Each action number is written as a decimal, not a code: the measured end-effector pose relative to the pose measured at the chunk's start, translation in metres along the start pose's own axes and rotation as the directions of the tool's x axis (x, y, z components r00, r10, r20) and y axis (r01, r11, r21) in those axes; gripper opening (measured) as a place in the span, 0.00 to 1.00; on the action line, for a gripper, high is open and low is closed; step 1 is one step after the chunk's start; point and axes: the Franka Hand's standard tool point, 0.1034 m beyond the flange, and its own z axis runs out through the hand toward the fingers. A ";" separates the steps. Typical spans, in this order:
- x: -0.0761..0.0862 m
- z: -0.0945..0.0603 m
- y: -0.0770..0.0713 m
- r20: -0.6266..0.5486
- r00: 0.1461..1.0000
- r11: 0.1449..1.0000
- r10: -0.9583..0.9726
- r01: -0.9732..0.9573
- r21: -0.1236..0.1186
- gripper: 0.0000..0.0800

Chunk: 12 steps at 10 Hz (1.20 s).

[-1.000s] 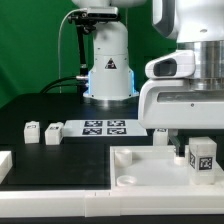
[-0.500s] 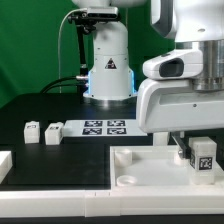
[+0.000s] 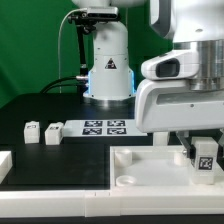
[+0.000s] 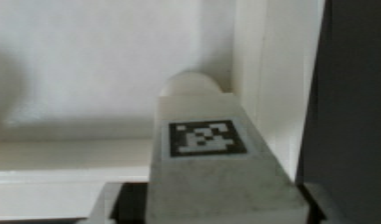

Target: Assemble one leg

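The end effector [image 3: 205,157] hangs low at the exterior view's right, near the camera, its two fingers clamped on the leg [image 3: 205,155], a stubby white block whose black-and-white tag faces the camera. The leg sits over the right part of the large white tabletop [image 3: 140,165], which lies tray-like on the black table [image 3: 40,165] with a raised rim and a round corner hole [image 3: 127,181] at its near left. Whether the leg's underside touches the tabletop cannot be told from the exterior view.

In the wrist view the leg [image 4: 205,150] fills the middle, tag toward the camera, with the dark fingers [image 4: 125,205] pressed against both of its sides; behind it are the white floor and rim of the tabletop [image 4: 80,120].

Farther left on the table, well apart from the held leg, two more legs [image 3: 31,130] [image 3: 53,132] stand side by side, close but not touching. Just to their right lies the marker board [image 3: 104,127], flat, with several square tags. Another white part [image 3: 4,165] is cut off by the exterior view's left edge. Behind the marker board stands the arm's white base [image 3: 108,70], in front of a green backdrop.
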 end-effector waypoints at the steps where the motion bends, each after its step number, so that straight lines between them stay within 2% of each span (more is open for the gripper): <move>1: 0.000 0.000 0.000 -0.012 0.992 0.992 0.126 -0.126 0.009 0.37; 3: 0.000 0.000 0.002 -0.010 0.909 0.909 0.416 -0.416 0.011 0.37; 4: 0.000 0.000 0.004 -0.013 0.822 0.822 0.570 -0.570 0.008 0.37; 5: 0.000 0.000 0.004 -0.013 0.775 0.775 0.632 -0.632 0.007 0.37; 7: -0.004 0.000 0.001 -0.011 0.482 0.482 0.876 -0.876 -0.004 0.37; 9: -0.005 0.000 0.002 -0.008 0.308 0.308 0.951 -0.951 0.000 0.37; 10: -0.005 0.000 0.002 -0.005 0.260 0.260 0.966 -0.966 0.001 0.37; 12: -0.005 0.000 0.002 -0.005 0.329 0.329 0.944 -0.944 0.001 0.37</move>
